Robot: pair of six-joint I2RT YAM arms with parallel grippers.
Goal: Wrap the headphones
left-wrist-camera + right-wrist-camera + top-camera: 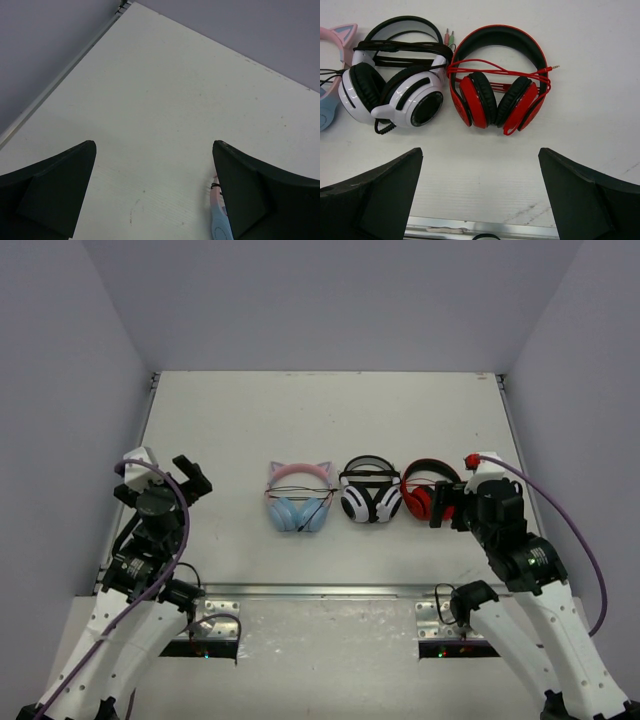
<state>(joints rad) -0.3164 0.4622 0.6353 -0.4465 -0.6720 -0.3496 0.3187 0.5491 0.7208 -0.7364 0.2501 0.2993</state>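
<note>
Headphones (pixel 298 498) lie centrally, well apart from every table (pixel 330 420) edge.

Colours as you see them: the headphones (pixel 298 498) have light-blue ear cups, a pink headband with two pink cat ears, and a thin black cable; the white-and-black pair (pixel 395 75) has glossy white shells, black cushions, a black cable, and one pink and one green plug; the red-and-black pair (pixel 497 80) has red shells, a red cable, and black padding; the table (pixel 330 420) is plain off-white, unpatterned; the walls (pixel 330 300) are pale grey-lilac; the left arm (pixel 110 640) and right arm (pixel 560 640) are white with black joints, each trailing a purple cord; the left gripper (pixel 152 150) and right gripper (pixel 480 155) have matte black fingers.
</note>
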